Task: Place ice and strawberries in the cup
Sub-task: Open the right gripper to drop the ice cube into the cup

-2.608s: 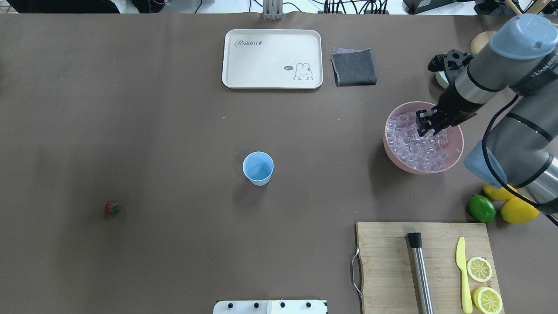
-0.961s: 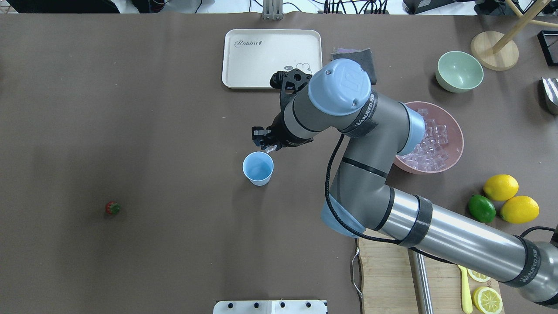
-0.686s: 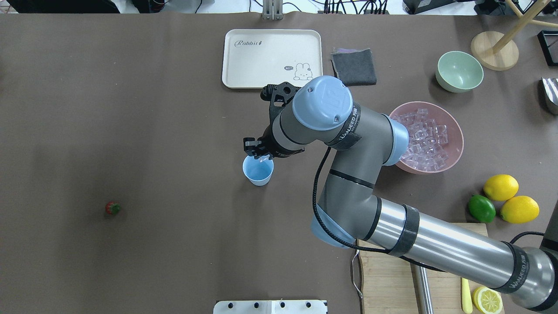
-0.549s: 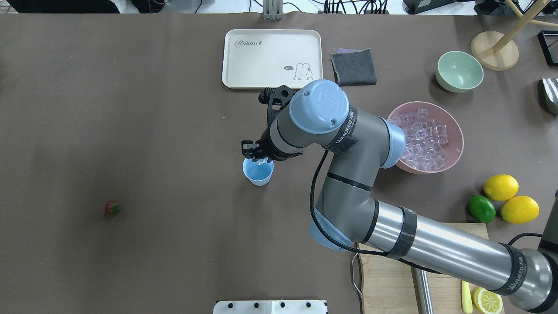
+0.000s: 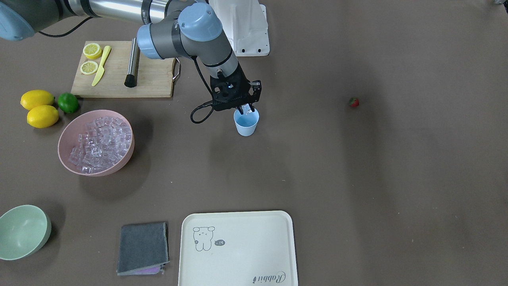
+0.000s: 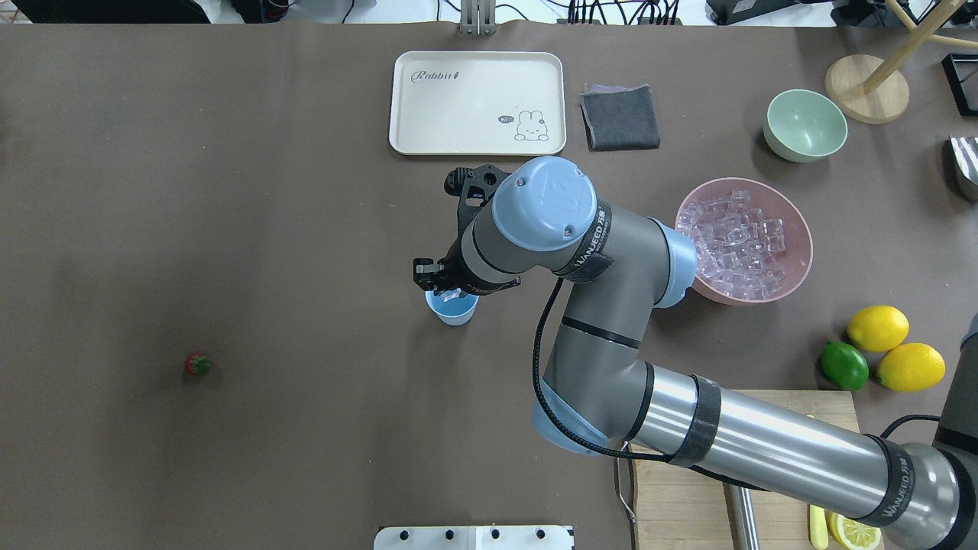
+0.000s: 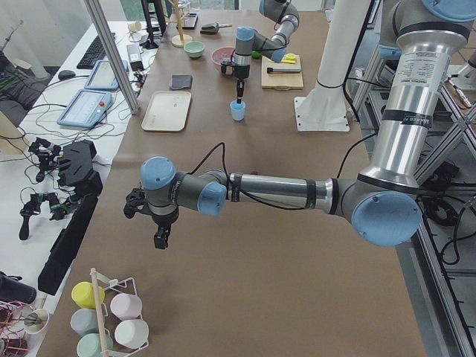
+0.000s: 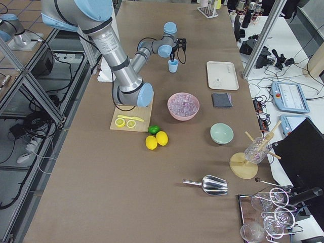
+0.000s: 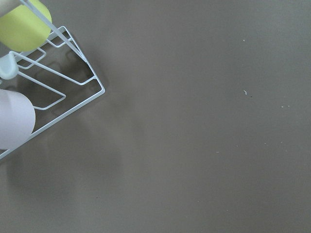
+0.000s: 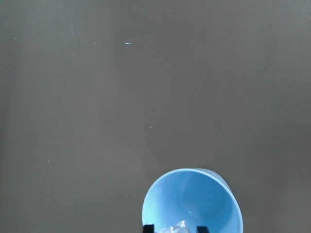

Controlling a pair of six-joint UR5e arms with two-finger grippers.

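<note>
The strawberry (image 6: 197, 364) lies alone on the table (image 6: 229, 191) at the left. At centre, the right gripper (image 5: 245, 108) is clamped on one ice cube (image 10: 178, 226), just above the mouth of the cup (image 6: 456, 312). At right, more ice (image 6: 737, 244) fills the pink bowl (image 6: 804, 260).

a long counter under a matte brown sheet (image 6: 229, 191) fills the middle of the room. the light is even, and the shadows on the sheet are soft and blurred. along one long edge of the counter stands a white side desk (image 8: 304, 61), where a black keyboard (image 7: 95, 50) and grey touch-screen pendants (image 7: 80, 108) lie among loose cables. a silver aluminium post (image 7: 110, 52) rises between the desk and the counter. beyond the other long edge, grey metal frame rails (image 8: 30, 76) run above a tan tiled floor (image 8: 25, 6).
</note>
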